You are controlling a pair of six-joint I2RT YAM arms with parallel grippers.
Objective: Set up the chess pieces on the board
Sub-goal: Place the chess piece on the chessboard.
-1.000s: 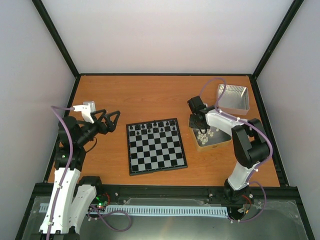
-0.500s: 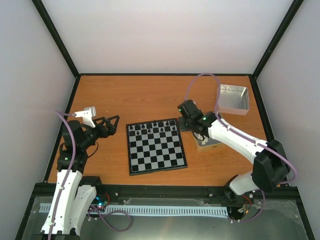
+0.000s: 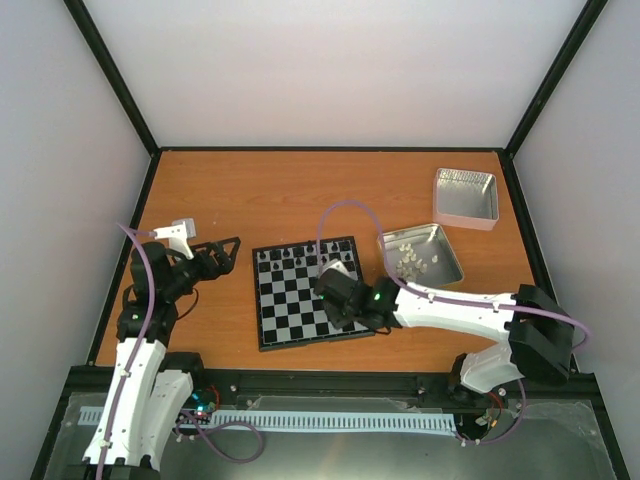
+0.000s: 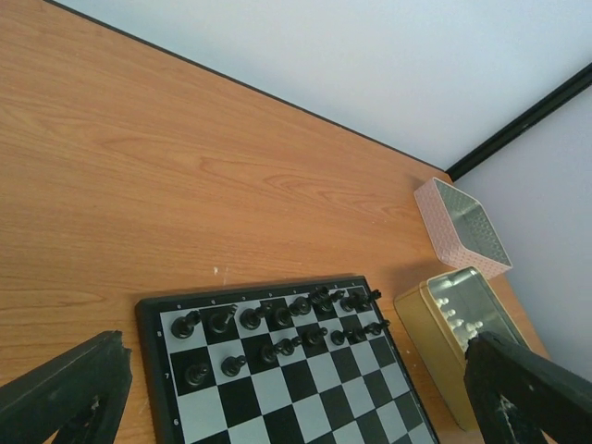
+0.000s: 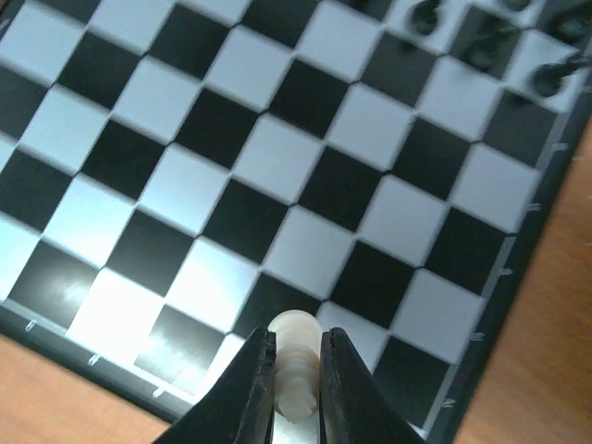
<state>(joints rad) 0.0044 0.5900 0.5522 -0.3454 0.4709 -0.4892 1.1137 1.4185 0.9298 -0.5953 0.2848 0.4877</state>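
Observation:
The board (image 3: 290,322) lies mid-table, with black figures (image 3: 305,260) on its two far rows. My right gripper (image 3: 342,303) hangs over the board's near right part. In the right wrist view it (image 5: 297,339) is shut on a cream-white chess piece (image 5: 296,375), held just above the squares (image 5: 305,157) near the board's near edge. More cream-white pieces (image 3: 412,258) lie in an open tin (image 3: 445,262) right of the board. My left gripper (image 3: 225,250) is open and empty, left of the board. In its wrist view (image 4: 294,356) it faces the board (image 4: 305,393).
A second silver tin (image 3: 466,195) sits at the back right, also seen in the left wrist view (image 4: 462,227). The tin of pieces shows there as gold-sided (image 4: 435,324). Black frame posts and white walls bound the orange table (image 3: 250,190).
My right arm swung from the tin of white pieces leftward and nearer, over the board's near right part, carrying a white piece. My left arm sank slightly.

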